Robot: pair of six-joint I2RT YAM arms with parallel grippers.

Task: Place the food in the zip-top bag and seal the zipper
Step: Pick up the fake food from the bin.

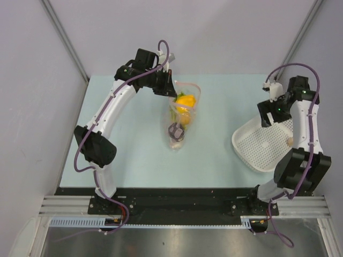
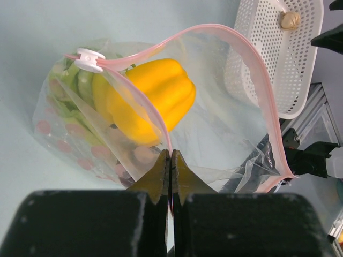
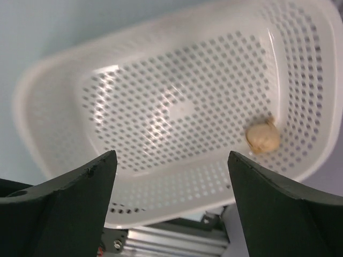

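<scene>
The clear zip-top bag [image 1: 184,119] lies in the middle of the table with its mouth open. Inside it are a yellow lobed food piece [image 2: 161,92], green leafy food [image 2: 79,84] and a dark purple round fruit [image 1: 176,130]. The pink zipper [image 2: 252,64] runs round the open mouth, and its white slider [image 2: 89,59] sits at one end. My left gripper [image 2: 170,153] is shut on the near zipper strip at the bag's far end [image 1: 170,88]. My right gripper [image 3: 171,158] is open and empty above the white basket [image 3: 177,184]. A small tan round piece [image 3: 262,137] lies in the basket.
The white perforated basket [image 1: 256,145] sits at the table's right. It also shows in the left wrist view [image 2: 257,59]. Grey walls close in the back and sides. A metal rail [image 1: 182,204] runs along the near edge.
</scene>
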